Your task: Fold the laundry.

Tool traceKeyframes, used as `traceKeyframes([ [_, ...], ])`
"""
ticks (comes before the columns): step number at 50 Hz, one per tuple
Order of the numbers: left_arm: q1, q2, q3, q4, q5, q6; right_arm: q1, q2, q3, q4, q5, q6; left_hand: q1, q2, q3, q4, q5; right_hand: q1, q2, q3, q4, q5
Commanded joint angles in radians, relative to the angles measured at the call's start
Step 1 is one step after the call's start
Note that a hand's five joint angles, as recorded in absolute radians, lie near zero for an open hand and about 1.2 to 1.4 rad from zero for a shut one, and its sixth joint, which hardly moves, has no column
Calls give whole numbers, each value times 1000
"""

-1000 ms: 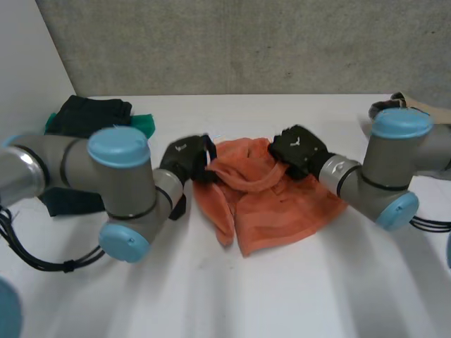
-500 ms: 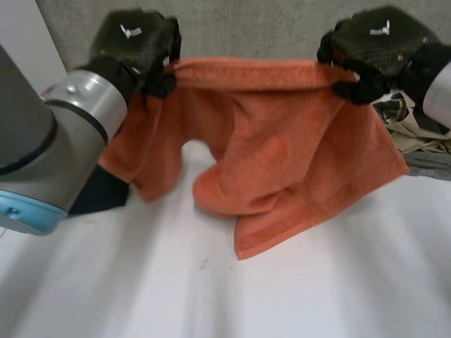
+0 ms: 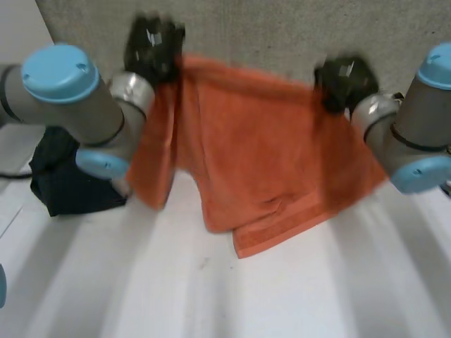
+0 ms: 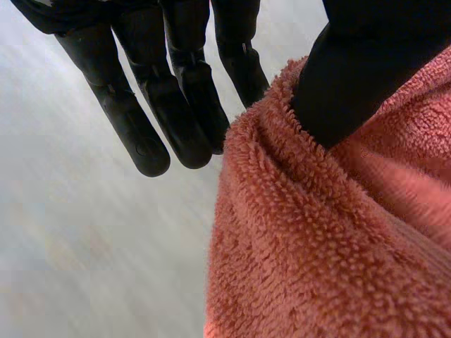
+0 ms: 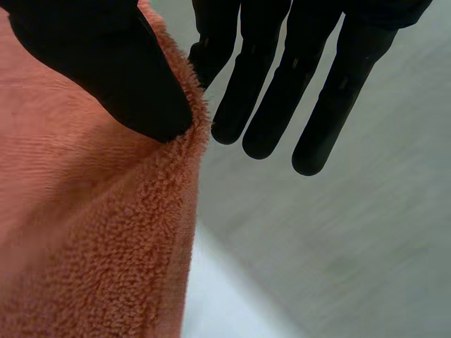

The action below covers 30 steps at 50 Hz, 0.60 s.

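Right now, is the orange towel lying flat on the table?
No: the left hand and right hand hold the towel up by its top edge, so it hangs.

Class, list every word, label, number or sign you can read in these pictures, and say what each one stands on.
No text can be read.
On the back of the left hand: a small pale mark, too blurred to read.
On the back of the right hand: a similar pale mark, too blurred to read.
On the orange terry towel: no label or print in view.
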Motion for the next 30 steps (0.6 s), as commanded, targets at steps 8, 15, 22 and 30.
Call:
traceKeyframes([
  [8, 26, 246, -80, 252, 3, -189, 47, -225, 85, -348, 69, 70, 314, 199, 203, 195, 263, 282, 217, 206, 198, 203],
  [15, 28, 296, -339, 179, 15, -184, 36, -246, 234, -222, 10, 61, 314, 199, 203, 195, 263, 282, 217, 206, 198, 203],
  [22, 36, 281, -579, 76, 19, -180, 36, -246, 442, -20, -95, 58, 314, 199, 203, 195, 263, 282, 217, 206, 198, 203],
  [30, 39, 129, -717, 76, 18, -93, 50, -167, 623, -11, -152, 30, 230, 115, 119, 111, 179, 282, 217, 206, 198, 203],
])
